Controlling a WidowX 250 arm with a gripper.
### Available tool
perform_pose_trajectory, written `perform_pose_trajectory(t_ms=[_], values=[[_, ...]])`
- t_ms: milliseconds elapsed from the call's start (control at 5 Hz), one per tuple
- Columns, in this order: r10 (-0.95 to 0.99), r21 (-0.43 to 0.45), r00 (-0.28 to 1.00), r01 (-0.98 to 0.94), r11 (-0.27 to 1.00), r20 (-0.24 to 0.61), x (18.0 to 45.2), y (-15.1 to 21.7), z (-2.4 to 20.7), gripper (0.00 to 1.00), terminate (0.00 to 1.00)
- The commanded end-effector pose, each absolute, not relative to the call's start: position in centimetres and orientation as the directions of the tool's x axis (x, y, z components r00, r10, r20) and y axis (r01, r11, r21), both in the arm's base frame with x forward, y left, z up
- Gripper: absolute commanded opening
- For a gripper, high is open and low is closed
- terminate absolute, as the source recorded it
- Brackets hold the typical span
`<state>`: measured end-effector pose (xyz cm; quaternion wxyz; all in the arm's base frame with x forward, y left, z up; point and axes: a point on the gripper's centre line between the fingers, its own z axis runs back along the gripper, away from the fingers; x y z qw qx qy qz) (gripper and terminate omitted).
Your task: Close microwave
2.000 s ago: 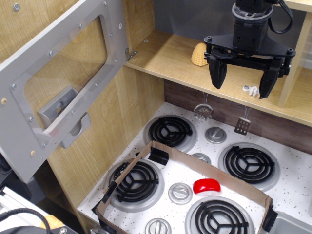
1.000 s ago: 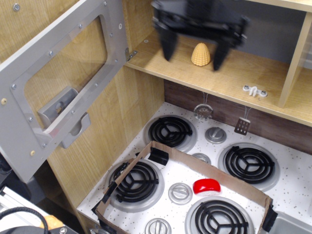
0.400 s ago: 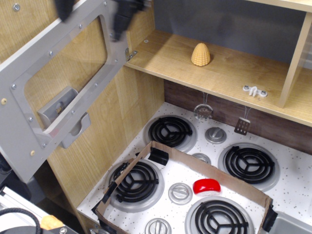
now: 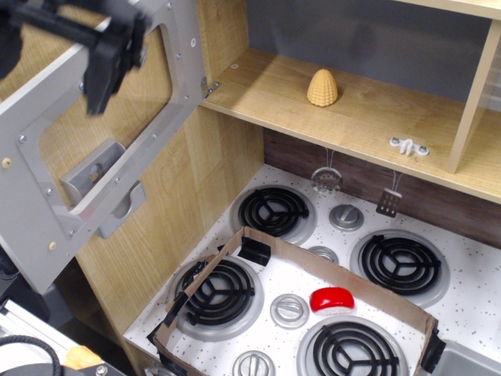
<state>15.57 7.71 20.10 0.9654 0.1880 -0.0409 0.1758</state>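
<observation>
The microwave is a wooden compartment with a grey back wall (image 4: 368,39) and a wooden floor. Its large grey door (image 4: 47,211) with a clear window (image 4: 109,110) hangs wide open, swung out to the left. A yellow corn-shaped toy (image 4: 322,86) stands inside on the compartment floor. My black gripper (image 4: 51,78) is at the top left, in front of the door's upper edge, blurred by motion. Its jaws are spread wide: one finger (image 4: 106,66) overlaps the window's upper edge, and the other is cut off by the left edge.
A small grey holder bracket (image 4: 98,168) shows through the window. Below is a stove top with four black burners and knobs, a cardboard frame (image 4: 337,274) and a red toy (image 4: 331,298). A strainer (image 4: 326,180) and a spatula (image 4: 389,202) hang under the shelf. A white fitting (image 4: 409,146) lies on it.
My gripper has swept from the right side of the compartment, past the corn toy, to the top left in front of the open door. The door and toy have not moved.
</observation>
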Motion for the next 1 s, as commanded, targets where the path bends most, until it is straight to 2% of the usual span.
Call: perform_pose_trajectory(t_ms=[0,200,400,600,800], values=[[0.325,0.382,0.926,-0.376,0.845,0.193,15.2,9.4,18.8,1.00,0.00],[0.280,0.407,0.934,-0.349,0.844,0.221,15.7,11.6,19.1,1.00,0.00],[0.261,0.386,0.936,-0.337,0.859,0.237,15.7,13.9,18.4,1.00,0.00],[0.252,0.348,0.932,-0.334,0.876,0.260,15.8,15.6,17.2,1.00,0.00],[0.285,0.280,0.931,-0.344,0.896,0.230,16.0,16.1,16.3,1.00,0.00]])
